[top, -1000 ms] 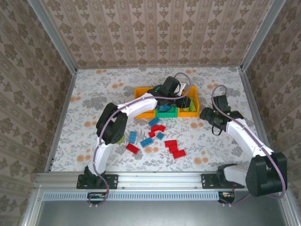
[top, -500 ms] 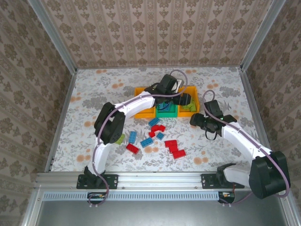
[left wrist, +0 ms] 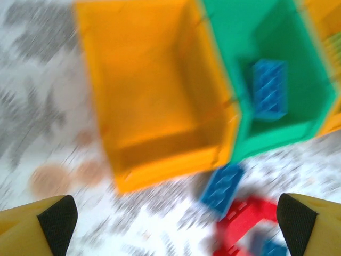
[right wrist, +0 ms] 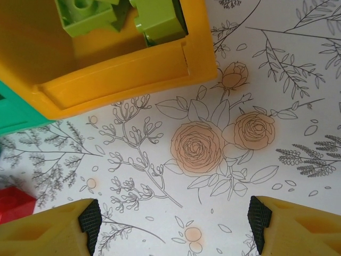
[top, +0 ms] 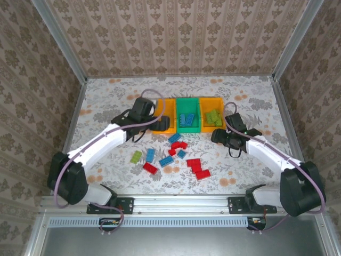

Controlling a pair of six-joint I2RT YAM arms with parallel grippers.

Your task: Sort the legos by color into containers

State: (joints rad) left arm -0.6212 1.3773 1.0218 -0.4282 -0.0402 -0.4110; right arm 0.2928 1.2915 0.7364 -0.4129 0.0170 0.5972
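Three containers stand in a row at the back: an orange bin, a green bin holding blue legos, and an orange bin holding green legos. Red, blue and lime legos lie scattered in front. My left gripper is open and empty at the left orange bin's front, above a blue lego and a red lego. My right gripper is open over bare cloth, just in front of the right orange bin.
A flowered cloth covers the table. Metal rails and patterned walls close it in on three sides. A lone lime lego lies left of the scatter. A red lego is near my right gripper's left finger.
My left gripper has opened and swung back left from over the right orange bin to the front of the left orange bin. The right gripper has shifted left toward the bins.
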